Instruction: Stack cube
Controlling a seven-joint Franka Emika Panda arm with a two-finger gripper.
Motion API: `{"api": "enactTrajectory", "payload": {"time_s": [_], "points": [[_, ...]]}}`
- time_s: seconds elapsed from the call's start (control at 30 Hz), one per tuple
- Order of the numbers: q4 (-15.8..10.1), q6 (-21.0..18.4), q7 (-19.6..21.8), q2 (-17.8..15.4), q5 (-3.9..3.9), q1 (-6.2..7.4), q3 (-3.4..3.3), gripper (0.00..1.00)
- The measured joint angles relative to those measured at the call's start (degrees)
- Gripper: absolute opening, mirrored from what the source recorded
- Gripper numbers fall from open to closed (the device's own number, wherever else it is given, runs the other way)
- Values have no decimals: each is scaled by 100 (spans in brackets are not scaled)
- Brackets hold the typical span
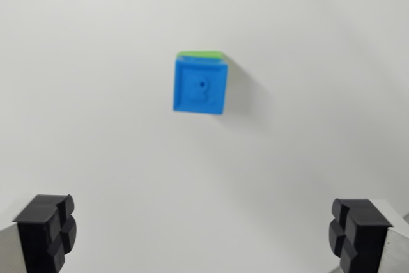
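White tabletop [96,126] fills the wrist view, plain and matte, with a bit of its edge showing at the bottom right corner.

Gripper [203,234]: only the two fingertips enter the frame, at the bottom corners. Left fingertip [46,229] is black and blocky with a notched inner face, backed by a pale grey metal finger cut off by the frame edge. Right fingertip [358,231] matches it, with its own grey backing partly out of frame. Jaws stand spread wide, nearly the full width of the view. Nothing lies between them; they touch neither cube, and bare tabletop shows in the gap.

Blue cube [200,87]: sits in the upper middle of the view, well apart from both fingertips. Top face shows a raised border and a small dark hole near the centre. It rests on a green cube [201,54], of which only a thin strip shows along the blue cube's far edge. A soft shadow falls to the wrist view's right of the stack.

Hard to make out: slightly blurred overall, so the relief on the blue top is unclear. Almost all of the green cube is hidden. Whether the fingertips touch the tabletop cannot be told.
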Motion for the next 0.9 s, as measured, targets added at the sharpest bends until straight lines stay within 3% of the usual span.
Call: {"api": "enactTrajectory", "payload": {"time_s": [0.37, 0.9], "points": [[215, -266, 0, -49, 0, 0, 0, 100], [234, -296, 0, -42, 0, 0, 0, 100]]}}
